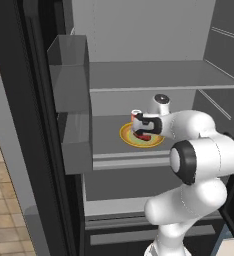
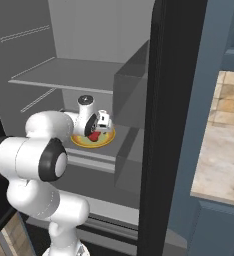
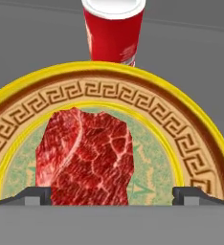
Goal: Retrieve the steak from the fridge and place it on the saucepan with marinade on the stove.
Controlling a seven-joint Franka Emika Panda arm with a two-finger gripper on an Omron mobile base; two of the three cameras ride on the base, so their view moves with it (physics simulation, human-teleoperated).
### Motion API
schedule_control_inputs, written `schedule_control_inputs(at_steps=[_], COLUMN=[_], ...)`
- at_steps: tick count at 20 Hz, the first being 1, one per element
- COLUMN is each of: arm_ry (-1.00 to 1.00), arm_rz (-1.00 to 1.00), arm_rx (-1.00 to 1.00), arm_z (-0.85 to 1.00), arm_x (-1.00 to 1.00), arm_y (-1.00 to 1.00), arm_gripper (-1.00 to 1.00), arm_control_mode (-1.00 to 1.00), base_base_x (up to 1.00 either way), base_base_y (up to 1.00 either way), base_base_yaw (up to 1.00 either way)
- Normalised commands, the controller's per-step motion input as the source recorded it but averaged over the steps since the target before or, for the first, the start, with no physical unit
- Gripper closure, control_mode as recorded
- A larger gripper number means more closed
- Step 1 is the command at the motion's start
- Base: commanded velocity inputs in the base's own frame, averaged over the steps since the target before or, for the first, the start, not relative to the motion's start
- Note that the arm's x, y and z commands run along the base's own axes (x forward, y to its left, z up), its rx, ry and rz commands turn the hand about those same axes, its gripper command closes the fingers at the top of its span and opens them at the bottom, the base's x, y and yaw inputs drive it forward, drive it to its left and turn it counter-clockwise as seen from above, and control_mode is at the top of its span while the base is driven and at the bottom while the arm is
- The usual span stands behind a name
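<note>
The steak (image 3: 85, 160) is lying right in the middle of the picture, a marbled dark-red slab sitting on a plate (image 3: 190, 139) with a bright yellow rim and a brown key-pattern band circling a pale green centre. The gripper (image 3: 112, 195) is hanging over the near edge of the meat with its jaws standing wide, one dark fingertip (image 3: 35, 194) showing to the left of the steak and the other out to the right, neither pressing on it. Beyond the plate's far rim a red cup (image 3: 113, 31) with a white lip is standing upright on the grey shelf (image 3: 28, 48), just beside the plate.
</note>
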Motion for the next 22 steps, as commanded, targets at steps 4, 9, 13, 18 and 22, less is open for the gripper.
schedule_control_inputs(at_steps=[4,9,13,18,22], arm_ry=[0.01,0.0,0.02,0.05,0.05], arm_rz=[0.05,0.07,0.07,0.07,0.06], arm_rx=[0.0,0.0,0.0,0.0,0.0], arm_z=[-0.07,-0.08,-0.16,-0.24,-0.33], arm_x=[0.0,0.0,0.0,0.0,0.0], arm_y=[0.17,0.0,0.0,0.0,0.0], arm_gripper=[-1.0,-1.0,-1.0,-1.0,-1.0], arm_control_mode=[-1.0,-1.0,-1.0,-1.0,-1.0], base_base_x=[0.0,0.0,0.0,0.0,0.0], base_base_y=[0.0,0.0,0.0,0.0,0.0], base_base_yaw=[0.0,0.0,0.0,0.0,0.0])
